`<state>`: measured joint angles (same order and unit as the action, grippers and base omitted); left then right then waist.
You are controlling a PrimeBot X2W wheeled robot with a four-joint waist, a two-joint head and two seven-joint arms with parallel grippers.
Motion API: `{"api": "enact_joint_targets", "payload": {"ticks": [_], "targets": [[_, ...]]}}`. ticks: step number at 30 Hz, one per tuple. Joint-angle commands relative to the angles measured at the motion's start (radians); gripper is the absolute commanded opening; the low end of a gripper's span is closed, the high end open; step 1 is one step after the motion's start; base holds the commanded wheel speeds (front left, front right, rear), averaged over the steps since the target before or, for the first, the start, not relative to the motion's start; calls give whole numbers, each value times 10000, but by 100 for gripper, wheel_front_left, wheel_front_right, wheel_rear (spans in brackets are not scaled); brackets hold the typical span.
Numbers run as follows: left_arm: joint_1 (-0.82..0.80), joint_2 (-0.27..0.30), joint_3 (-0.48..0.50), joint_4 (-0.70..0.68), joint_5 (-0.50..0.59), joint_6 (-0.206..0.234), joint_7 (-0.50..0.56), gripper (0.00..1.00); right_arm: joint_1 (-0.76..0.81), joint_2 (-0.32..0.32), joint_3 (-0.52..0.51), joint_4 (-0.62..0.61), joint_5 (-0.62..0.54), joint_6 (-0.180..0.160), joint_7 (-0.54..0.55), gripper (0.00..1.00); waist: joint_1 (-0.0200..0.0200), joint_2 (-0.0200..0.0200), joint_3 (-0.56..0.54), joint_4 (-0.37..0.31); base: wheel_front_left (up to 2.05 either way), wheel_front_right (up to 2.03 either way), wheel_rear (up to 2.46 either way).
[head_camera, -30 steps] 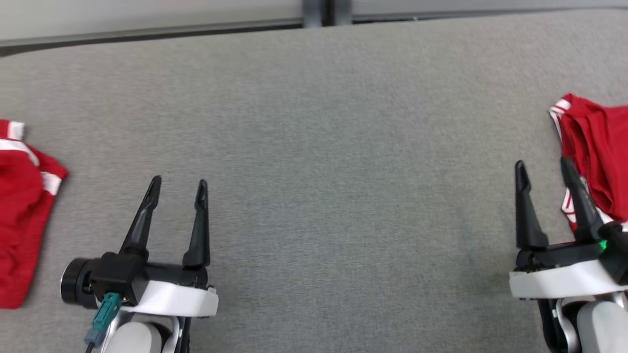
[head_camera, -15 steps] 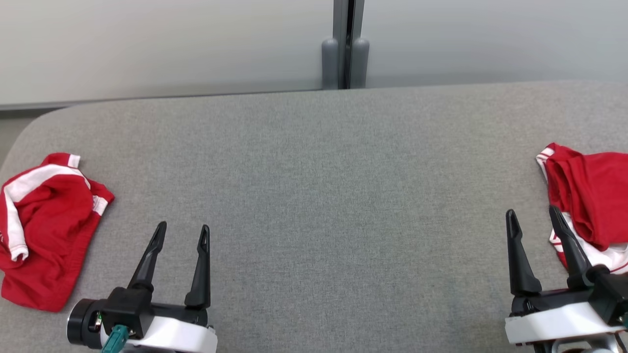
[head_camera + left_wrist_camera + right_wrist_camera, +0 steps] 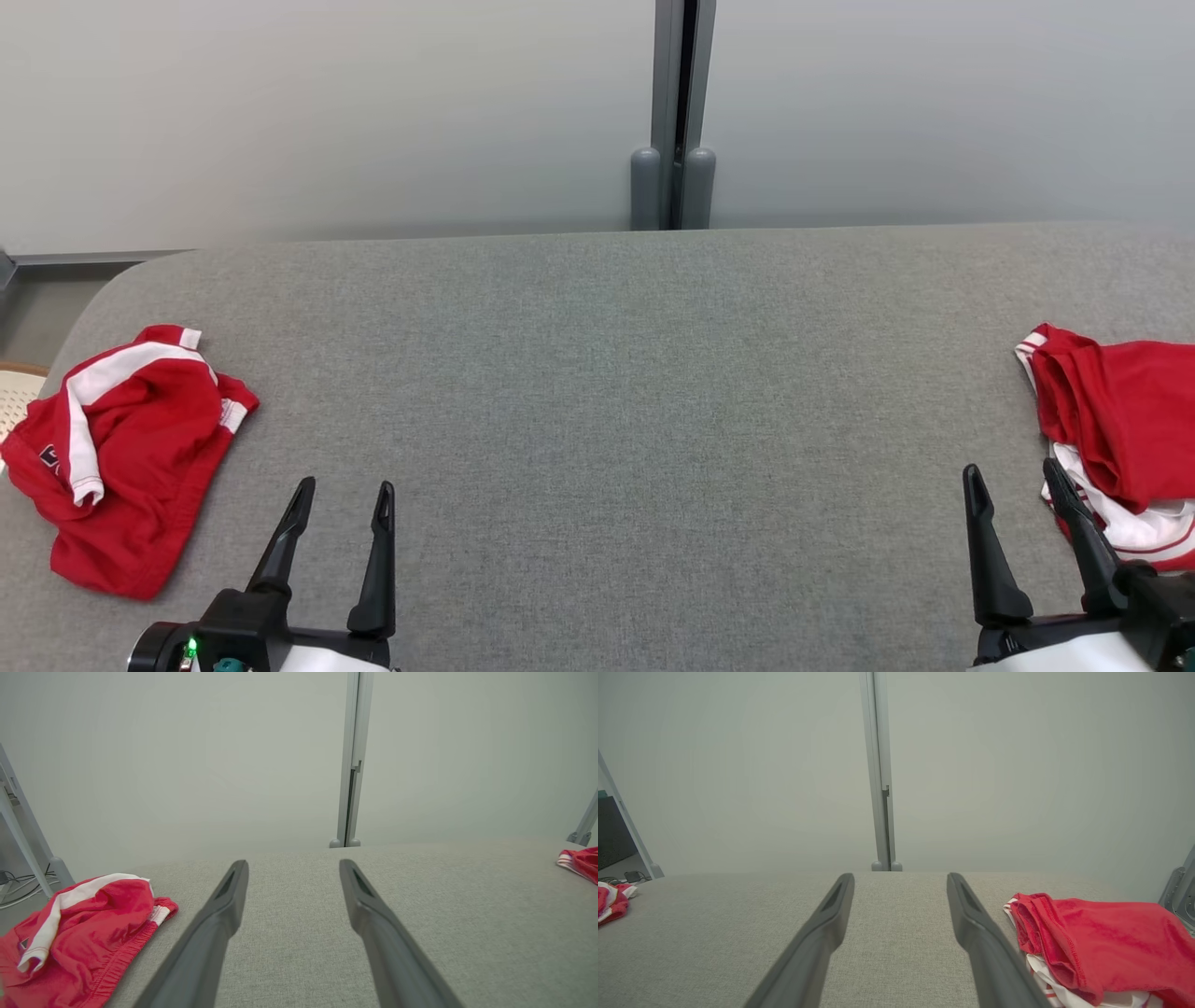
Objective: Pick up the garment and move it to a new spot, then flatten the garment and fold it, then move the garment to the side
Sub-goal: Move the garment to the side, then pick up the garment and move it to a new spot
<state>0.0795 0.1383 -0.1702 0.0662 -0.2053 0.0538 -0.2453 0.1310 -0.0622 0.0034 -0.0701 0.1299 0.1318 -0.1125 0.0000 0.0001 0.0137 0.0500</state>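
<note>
Left gripper (image 3: 345, 483) & right gripper (image 3: 1011, 467) empty, fingers apart, nr front edge of tabletop (image 3: 597, 392). Crumpled garment (image 3: 131, 467) at left edge: shallow pinch could push it off. Red pile (image 3: 1125, 411) at right edge may snag right gripper.

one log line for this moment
left gripper open, empty | right gripper open, empty | left garment crumpled on table | right pile by right gripper | nothing picked yet

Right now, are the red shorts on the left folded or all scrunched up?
Scrunched up. The red shorts lie in a rumpled heap on the grey surface, white stripe bent.
</note>
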Motion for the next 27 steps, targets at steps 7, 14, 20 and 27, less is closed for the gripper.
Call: {"api": "enact_joint_targets", "payload": {"ticks": [7, 14, 20, 27], "targets": [[254, 100, -51, -9, -57, 93, 106, 100, 333, 14, -105, -157, -30, -18, 164, 100, 0, -1, -249, 71, 0, 0, 0], [291, 160, -105, 13, -61, 138, 145, 100, 390, 29, -129, -205, -59, -18, 225, 100, 0, -1, -300, 83, 0, 0, 0], [299, 171, -149, 12, -104, 191, 126, 100, 385, 44, -142, -230, -50, -18, 262, 100, 0, -1, -318, 71, 0, 0, 0], [221, 185, -213, 38, -137, 195, 112, 100, 301, 49, -121, -202, -25, -18, 251, 100, 0, -1, -350, 57, 0, 0, 0]]}}
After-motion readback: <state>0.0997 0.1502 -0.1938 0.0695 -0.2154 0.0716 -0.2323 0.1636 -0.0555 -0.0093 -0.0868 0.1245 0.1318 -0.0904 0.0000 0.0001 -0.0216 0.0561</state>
